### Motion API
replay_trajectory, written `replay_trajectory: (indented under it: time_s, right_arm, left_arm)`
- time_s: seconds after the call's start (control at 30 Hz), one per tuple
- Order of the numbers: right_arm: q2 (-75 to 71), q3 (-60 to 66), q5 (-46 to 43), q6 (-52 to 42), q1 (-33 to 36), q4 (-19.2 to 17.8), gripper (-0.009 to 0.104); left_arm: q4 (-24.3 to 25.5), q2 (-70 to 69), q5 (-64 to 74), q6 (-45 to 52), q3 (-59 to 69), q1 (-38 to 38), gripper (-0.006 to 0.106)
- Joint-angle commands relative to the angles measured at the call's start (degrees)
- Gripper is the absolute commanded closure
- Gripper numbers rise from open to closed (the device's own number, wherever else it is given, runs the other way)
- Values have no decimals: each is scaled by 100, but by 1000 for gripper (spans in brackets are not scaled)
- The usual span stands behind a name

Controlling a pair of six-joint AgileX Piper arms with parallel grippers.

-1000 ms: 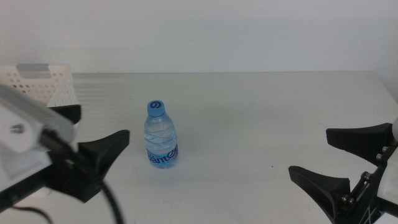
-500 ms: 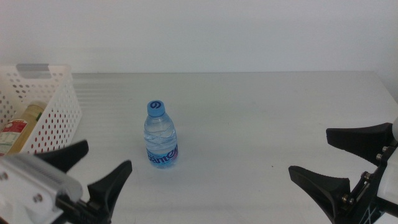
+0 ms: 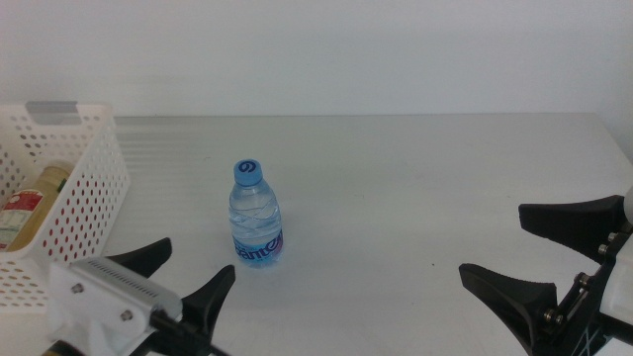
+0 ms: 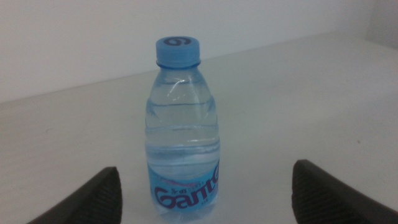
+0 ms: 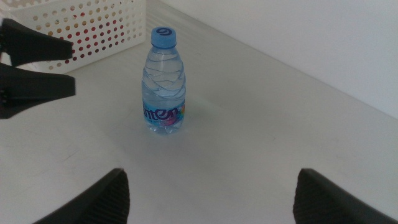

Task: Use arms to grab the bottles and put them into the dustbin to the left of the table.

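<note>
A clear water bottle (image 3: pixel 257 215) with a blue cap and blue label stands upright on the white table (image 3: pixel 415 178), left of centre. My left gripper (image 3: pixel 183 277) is open near the front edge, just in front of the bottle and apart from it. In the left wrist view the bottle (image 4: pixel 183 130) stands centred beyond the spread jaws of that gripper (image 4: pixel 205 167). My right gripper (image 3: pixel 492 240) waits open at the front right, with the bottle (image 5: pixel 165 81) far ahead of it (image 5: pixel 212 173). The white perforated dustbin (image 3: pixel 84 188) holds a yellow juice bottle (image 3: pixel 30 206) lying inside.
The dustbin (image 5: pixel 87 22) stands at the table's left side, close behind my left gripper (image 5: pixel 37 68) in the right wrist view. The table's right edge (image 3: pixel 618 148) runs near my right arm. A white wall rises behind the table.
My left gripper has moved away from the dustbin, toward the front edge and to the right, uncovering the basket. It now faces the water bottle. The right gripper and the bottle have not moved.
</note>
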State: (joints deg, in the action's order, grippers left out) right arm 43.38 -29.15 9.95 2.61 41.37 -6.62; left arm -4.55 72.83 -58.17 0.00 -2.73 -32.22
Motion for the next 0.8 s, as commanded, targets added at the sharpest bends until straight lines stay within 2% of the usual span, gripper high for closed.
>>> replay_trajectory:
  time_s: [0.0,0.07,0.3,0.63,0.77]
  right_arm:
    - [-42,-169,-404,-56,20,-63,23]
    - [-42,-169,-404,-56,20,-63,23]
    - [-42,-169,-404,-56,20,-63,23]
    - [-42,-169,-404,-56,20,-63,23]
    - [-42,-169,-404,-56,20,-63,23]
  left_arm:
    - [-32,392,-1161,-272,-124,-21,10]
    - [-32,870,-1690,-285,-124,-21,10]
    - [8,1857,-1724,-600,-619,-21,10]
    - [-115,2079,-1615,-366,-1243,90,10]
    - [343,2079,-1430,-386,-1526,425,10]
